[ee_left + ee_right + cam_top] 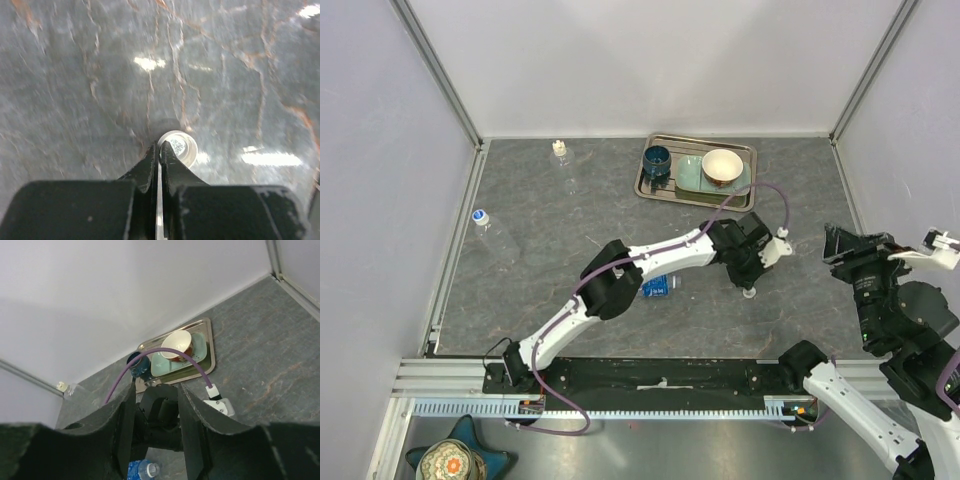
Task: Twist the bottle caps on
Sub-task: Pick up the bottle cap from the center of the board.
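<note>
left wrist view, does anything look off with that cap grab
Yes. The left gripper is shut nearly flush, yet the bottle cap is held mouth-up just off the table in its tips, not squarely between them; only its rim is nipped.

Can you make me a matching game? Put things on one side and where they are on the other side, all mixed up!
Things:
1. dark blue cup
2. bowl
3. bottle cap
4. blue-label bottle

Places:
A. lying on the table under the left arm
B. on the pale green plate
C. just above the table, held in the tips of the left fingers
D. at the left end of the tray, beside the plate

Pairs: 1-D, 2-B, 3-C, 4-A
</note>
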Controlling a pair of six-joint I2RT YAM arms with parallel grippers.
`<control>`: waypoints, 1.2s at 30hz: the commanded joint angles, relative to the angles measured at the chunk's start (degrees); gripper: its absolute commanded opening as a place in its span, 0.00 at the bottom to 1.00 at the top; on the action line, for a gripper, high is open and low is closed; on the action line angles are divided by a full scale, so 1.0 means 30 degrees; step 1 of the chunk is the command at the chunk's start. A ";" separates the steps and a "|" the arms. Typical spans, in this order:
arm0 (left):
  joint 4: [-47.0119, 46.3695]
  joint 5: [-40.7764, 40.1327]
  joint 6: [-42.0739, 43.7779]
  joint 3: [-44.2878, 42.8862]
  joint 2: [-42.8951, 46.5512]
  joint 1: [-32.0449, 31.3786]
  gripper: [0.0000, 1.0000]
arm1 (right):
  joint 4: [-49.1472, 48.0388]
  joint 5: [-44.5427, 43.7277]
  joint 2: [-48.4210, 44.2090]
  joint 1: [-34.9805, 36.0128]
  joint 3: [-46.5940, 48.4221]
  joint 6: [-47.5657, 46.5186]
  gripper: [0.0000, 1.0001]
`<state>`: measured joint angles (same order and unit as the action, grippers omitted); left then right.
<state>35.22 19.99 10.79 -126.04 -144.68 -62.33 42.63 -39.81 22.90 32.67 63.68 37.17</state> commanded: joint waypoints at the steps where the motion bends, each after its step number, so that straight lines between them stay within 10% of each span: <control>1: 0.0975 0.3927 -0.2851 0.0732 0.4415 0.2283 0.02 | -0.4007 0.3822 0.0308 0.0010 -0.0511 -0.4207 0.48; 10: -0.6744 1.5846 -1.4577 0.5735 1.1191 0.9228 0.02 | -1.0398 1.1944 0.2911 0.0010 -0.2389 -1.1681 0.95; 12: -1.3519 1.7558 -2.0204 0.9844 1.2890 1.0367 0.02 | -1.2269 1.4338 0.3646 0.0010 -0.2882 -1.2386 0.98; 13: -2.2171 1.8059 -2.7052 1.1237 1.3301 1.0694 0.02 | -1.3176 1.4935 0.3735 0.0010 -0.3293 -1.3636 0.98; 16: -3.0526 1.7162 -3.4861 1.4175 1.3889 1.1545 0.02 | -1.7569 1.7366 0.4056 0.0010 -0.5227 -1.4962 0.97; 25: -3.6904 1.3672 -4.0387 1.7608 1.6321 1.1957 0.02 | -2.3788 2.1210 0.8011 0.0068 -0.5290 -1.5144 0.88; 36: -3.7786 1.2674 -4.0569 1.8749 1.6412 1.1371 0.02 | -2.5255 2.1681 0.9799 0.1005 -0.4909 -1.5113 0.80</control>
<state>-73.30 59.86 -108.73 -71.79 -96.36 -27.53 -27.24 24.53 50.89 34.41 47.18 -7.38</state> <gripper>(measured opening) 0.026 0.812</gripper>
